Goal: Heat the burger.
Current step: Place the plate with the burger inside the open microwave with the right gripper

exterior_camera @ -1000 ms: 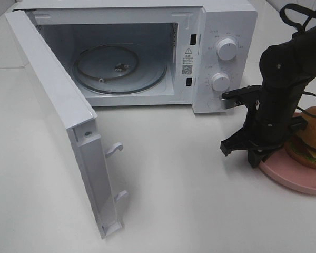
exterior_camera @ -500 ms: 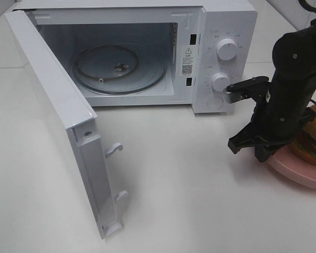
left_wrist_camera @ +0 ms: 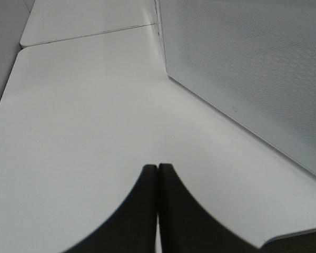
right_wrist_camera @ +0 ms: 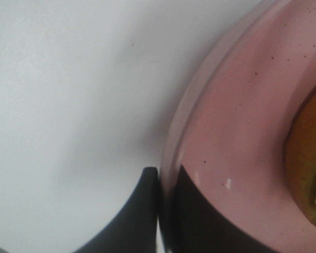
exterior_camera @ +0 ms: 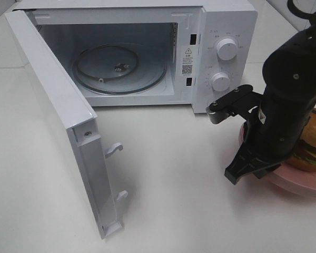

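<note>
1. The right fingers [right_wrist_camera: 142, 211] are pinched nearly shut on the near rim of the pink plate [right_wrist_camera: 237, 132], one finger under the edge and one on top.
2. The burger [exterior_camera: 310, 150] sits on that plate at the right side of the table [exterior_camera: 174, 200], just behind the right arm, which partly hides it.
3. The burger looks light and soft: a stacked bun and fillings that would likely squash or slide apart if gripped directly. The stiff plate is the better hold, and the rim is the place to take it.
4. A one-sided rim grip will probably let the plate tip, so it needs to be kept level and moved slowly, or the burger may slip off.
5. The left fingers [left_wrist_camera: 137, 211] are pressed together on nothing, beside the outer face of the open door [left_wrist_camera: 253, 68].
6. Farther back, the microwave [exterior_camera: 221, 31] stands open, its glass turntable [exterior_camera: 118, 66] bare.
</note>
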You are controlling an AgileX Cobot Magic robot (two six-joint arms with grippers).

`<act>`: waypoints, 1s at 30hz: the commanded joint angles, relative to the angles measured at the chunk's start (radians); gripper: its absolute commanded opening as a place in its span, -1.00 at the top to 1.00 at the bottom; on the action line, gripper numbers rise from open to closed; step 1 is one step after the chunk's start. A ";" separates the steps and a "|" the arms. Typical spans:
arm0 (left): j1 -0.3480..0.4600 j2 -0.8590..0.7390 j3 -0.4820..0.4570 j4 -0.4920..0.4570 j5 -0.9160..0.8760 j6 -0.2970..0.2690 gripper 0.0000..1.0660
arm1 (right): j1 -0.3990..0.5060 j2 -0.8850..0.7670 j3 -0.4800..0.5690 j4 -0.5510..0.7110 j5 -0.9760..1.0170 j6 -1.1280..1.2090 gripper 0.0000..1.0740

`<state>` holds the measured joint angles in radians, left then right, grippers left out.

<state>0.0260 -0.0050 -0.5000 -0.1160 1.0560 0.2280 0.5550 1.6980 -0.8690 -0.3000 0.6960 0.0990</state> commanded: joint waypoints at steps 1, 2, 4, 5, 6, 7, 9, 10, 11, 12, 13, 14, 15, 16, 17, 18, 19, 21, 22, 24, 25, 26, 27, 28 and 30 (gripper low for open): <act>-0.006 -0.022 0.002 -0.007 -0.013 -0.001 0.99 | 0.059 -0.108 0.073 -0.063 -0.017 0.005 1.00; -0.006 -0.022 0.002 -0.007 -0.013 -0.001 0.99 | 0.059 -0.108 0.073 -0.063 -0.017 0.005 1.00; -0.006 -0.022 0.002 -0.007 -0.013 -0.001 0.99 | 0.103 -0.155 0.097 -0.111 -0.021 0.005 1.00; -0.006 -0.022 0.002 -0.007 -0.013 -0.001 0.99 | 0.103 -0.155 0.097 -0.111 -0.021 0.005 1.00; -0.006 -0.022 0.002 -0.007 -0.013 -0.001 0.99 | 0.133 -0.182 0.097 -0.120 -0.011 0.001 1.00; -0.006 -0.022 0.002 -0.007 -0.013 -0.001 0.99 | 0.133 -0.182 0.097 -0.120 -0.011 0.001 1.00; -0.006 -0.022 0.002 -0.007 -0.013 -0.001 0.99 | 0.159 -0.204 0.097 -0.127 -0.009 -0.012 1.00; -0.006 -0.022 0.002 -0.007 -0.013 -0.001 0.99 | 0.184 -0.216 0.097 -0.127 -0.009 -0.050 1.00; -0.006 -0.022 0.002 -0.007 -0.013 -0.001 0.99 | 0.184 -0.216 0.097 -0.127 -0.009 -0.050 1.00; -0.006 -0.022 0.002 -0.007 -0.013 -0.001 0.99 | 0.212 -0.224 0.097 -0.126 -0.008 -0.087 1.00; -0.006 -0.022 0.002 -0.007 -0.013 -0.001 0.99 | 0.212 -0.224 0.097 -0.126 -0.008 -0.087 1.00; -0.006 -0.022 0.002 -0.007 -0.013 -0.001 0.99 | 0.246 -0.232 0.097 -0.124 -0.007 -0.134 1.00; -0.006 -0.022 0.002 -0.007 -0.013 -0.001 0.99 | 0.264 -0.235 0.096 -0.122 -0.008 -0.170 1.00; -0.006 -0.022 0.002 -0.007 -0.013 -0.001 0.99 | 0.264 -0.235 0.096 -0.122 -0.008 -0.170 1.00; -0.006 -0.022 0.002 -0.007 -0.013 -0.001 0.99 | 0.293 -0.236 0.096 -0.114 -0.010 -0.227 1.00; -0.006 -0.022 0.002 -0.007 -0.013 -0.001 0.99 | 0.293 -0.236 0.096 -0.114 -0.010 -0.227 1.00; -0.006 -0.022 0.002 -0.007 -0.013 -0.001 0.99 | 0.320 -0.236 0.096 -0.108 -0.013 -0.296 1.00; -0.006 -0.022 0.002 -0.007 -0.013 -0.001 0.99 | 0.340 -0.236 0.096 -0.108 -0.023 -0.369 1.00; -0.006 -0.022 0.002 -0.007 -0.013 -0.001 0.99 | 0.340 -0.236 0.096 -0.108 -0.023 -0.369 1.00; -0.006 -0.022 0.002 -0.007 -0.013 -0.001 0.99 | 0.344 -0.236 0.096 -0.107 -0.036 -0.416 1.00; -0.006 -0.022 0.002 -0.007 -0.013 -0.001 0.99 | 0.344 -0.236 0.096 -0.102 -0.049 -0.463 1.00; -0.006 -0.022 0.002 -0.007 -0.013 -0.001 0.99 | 0.344 -0.236 0.096 -0.102 -0.049 -0.463 1.00; -0.006 -0.022 0.002 -0.007 -0.013 -0.001 0.99 | 0.344 -0.236 0.096 -0.100 -0.055 -0.517 1.00; -0.006 -0.022 0.002 -0.007 -0.013 -0.001 0.99 | 0.344 -0.236 0.096 -0.100 -0.055 -0.517 1.00; -0.006 -0.022 0.002 -0.007 -0.013 -0.001 0.99 | 0.344 -0.236 0.096 -0.089 -0.070 -0.585 1.00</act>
<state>0.0260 -0.0050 -0.5000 -0.1160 1.0560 0.2280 0.8970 1.4750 -0.7690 -0.3590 0.6610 -0.4850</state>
